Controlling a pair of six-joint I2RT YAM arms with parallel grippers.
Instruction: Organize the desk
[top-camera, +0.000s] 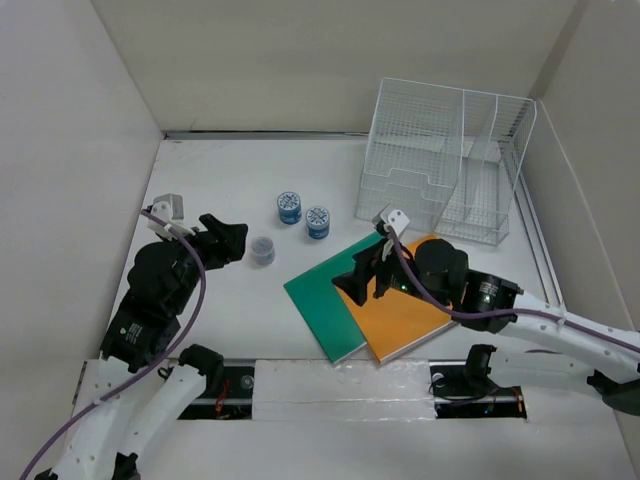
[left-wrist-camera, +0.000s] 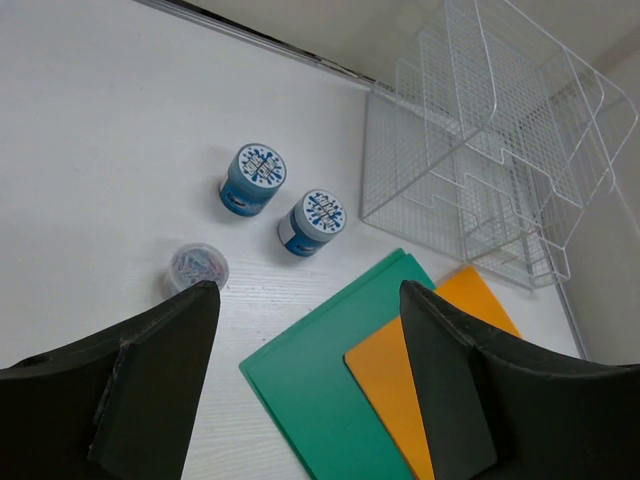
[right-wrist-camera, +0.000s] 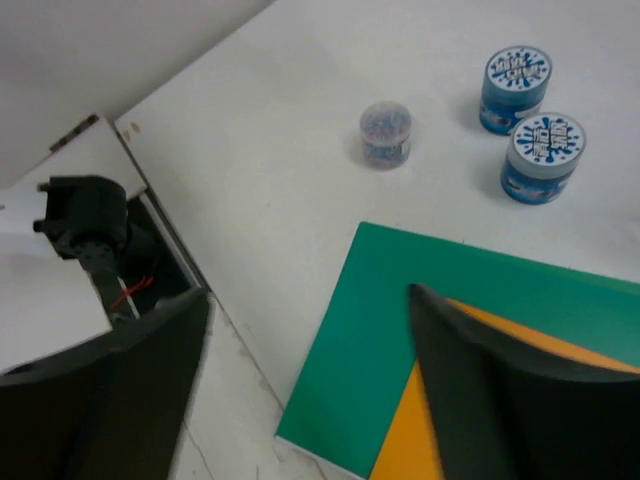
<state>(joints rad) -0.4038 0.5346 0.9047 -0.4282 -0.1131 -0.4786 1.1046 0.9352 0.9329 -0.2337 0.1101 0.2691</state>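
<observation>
Desk (top-camera: 215, 175): white tabletop filling the floor of the cell, beige wall panels (top-camera: 70, 110) on three sides, arm bases at its near edge. Wire rack (top-camera: 440, 165) stands at the far right corner, upright; nothing seen in its compartments. Two blue-lidded jars sit mid-desk, left of the rack: one farther back (top-camera: 289, 207), one nearer and to its right (top-camera: 318, 222); close together, not touching. A small clear tub (top-camera: 263, 251) with coloured clips inside sits nearer and to the left of both jars, apart from them. Green folder (top-camera: 322, 300) lies flat near the front centre, turned at an angle to the desk edge. Orange folder (top-camera: 410, 315) lies on top of it, shifted right, so a green strip shows along the left and far sides; its far corner is near the foot of the rack. Left gripper (top-camera: 238, 243): over the left half of the desk, just left of the clear tub; jaws spread wide, nothing between them. Wrist view shows the tub beside its left finger (left-wrist-camera: 150, 380) and the folders between the two fingers, lower down. Right gripper (top-camera: 358, 268): over the folders where green meets orange, pointing left; jaws spread wide, empty. Its fingers do not touch the folders.
</observation>
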